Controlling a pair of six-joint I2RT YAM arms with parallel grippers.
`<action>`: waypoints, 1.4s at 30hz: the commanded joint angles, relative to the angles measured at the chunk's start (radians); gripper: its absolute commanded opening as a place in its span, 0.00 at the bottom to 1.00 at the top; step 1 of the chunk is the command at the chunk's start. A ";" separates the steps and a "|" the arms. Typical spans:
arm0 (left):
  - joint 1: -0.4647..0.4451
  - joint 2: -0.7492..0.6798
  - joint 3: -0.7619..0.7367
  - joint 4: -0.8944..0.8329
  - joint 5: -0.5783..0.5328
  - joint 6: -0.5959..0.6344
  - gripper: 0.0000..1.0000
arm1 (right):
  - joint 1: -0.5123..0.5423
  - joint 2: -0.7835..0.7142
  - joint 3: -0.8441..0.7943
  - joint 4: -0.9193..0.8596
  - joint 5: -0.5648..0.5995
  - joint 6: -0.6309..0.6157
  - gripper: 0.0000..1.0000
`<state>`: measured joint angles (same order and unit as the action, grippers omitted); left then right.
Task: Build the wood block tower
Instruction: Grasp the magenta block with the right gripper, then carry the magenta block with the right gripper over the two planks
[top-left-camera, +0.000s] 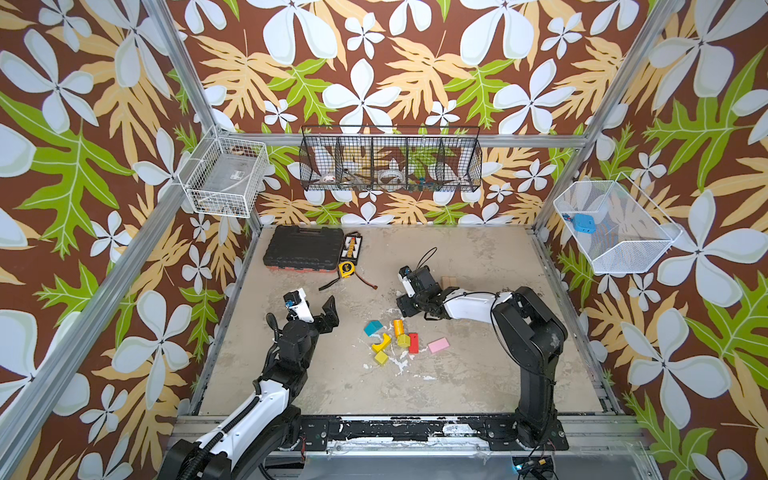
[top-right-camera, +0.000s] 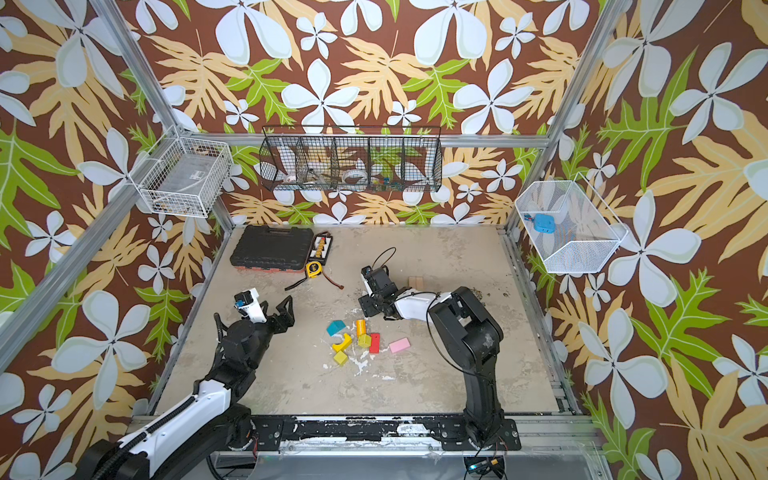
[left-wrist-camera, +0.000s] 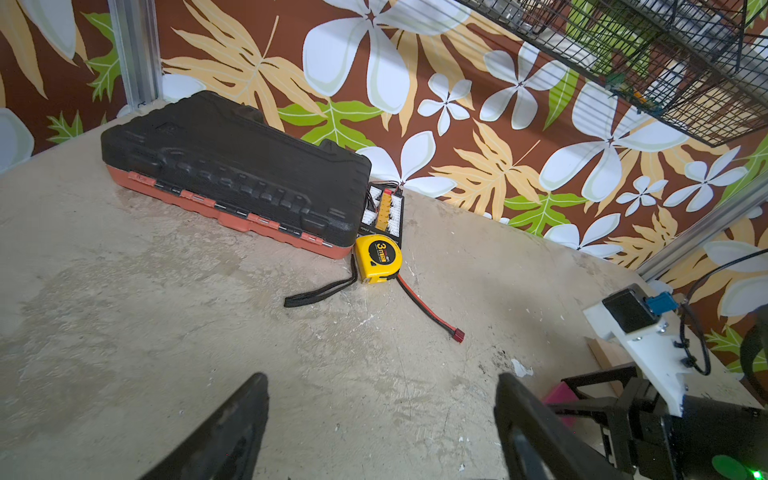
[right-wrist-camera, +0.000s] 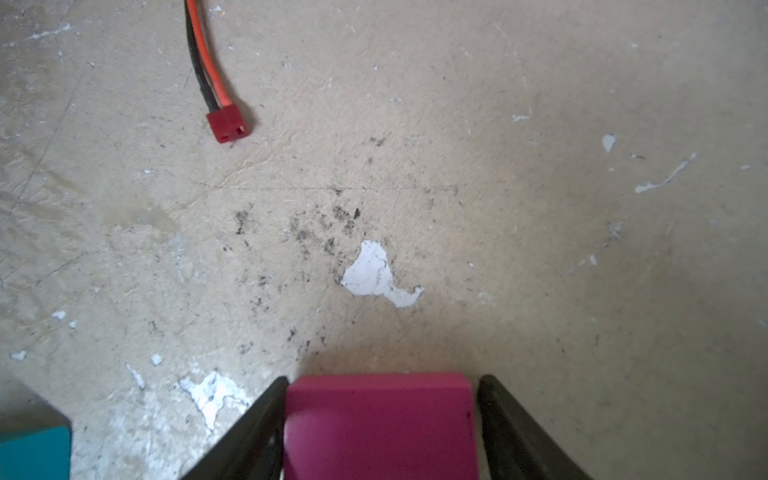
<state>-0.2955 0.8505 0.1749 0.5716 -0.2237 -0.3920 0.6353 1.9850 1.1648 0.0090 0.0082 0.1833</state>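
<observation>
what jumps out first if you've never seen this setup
The loud floral wallpaper covers the walls around the table. In both top views a scatter of coloured wood blocks lies loose mid-table, between the two arms. In the right wrist view a magenta block sits between the fingers of the right gripper.

Tabletop (right-wrist-camera: 540, 124): rough matt beige coating, scuffed, flaked to white in patches. Magenta block (right-wrist-camera: 380, 424): painted, smooth, low sheen. Teal block (right-wrist-camera: 33, 453): painted, matt. Tan plank (top-left-camera: 449, 281): bare unpainted wood. Tool case (left-wrist-camera: 232, 166): black textured matt plastic lid, smoother orange-red plastic base. Tape measure (left-wrist-camera: 377, 257): glossy yellow plastic shell; strap (left-wrist-camera: 320, 293) black woven cloth. Cable plug (right-wrist-camera: 228, 123): red moulded plastic, slight shine. Frame post (left-wrist-camera: 135, 50): bare brushed metal. Back basket (top-left-camera: 357, 153): black metal wire.
</observation>
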 joint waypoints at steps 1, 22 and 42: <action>0.001 -0.004 0.005 0.008 -0.012 0.001 0.86 | 0.003 -0.009 -0.008 -0.029 0.012 0.014 0.67; 0.001 -0.008 0.000 0.019 0.011 0.000 0.85 | -0.003 -0.181 -0.070 -0.015 0.076 0.118 0.40; 0.001 -0.010 -0.008 0.049 0.118 0.025 0.85 | -0.233 -0.402 -0.127 -0.116 0.170 0.220 0.31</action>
<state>-0.2955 0.8532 0.1764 0.5816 -0.1474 -0.3878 0.4160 1.5875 1.0428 -0.0952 0.1722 0.3927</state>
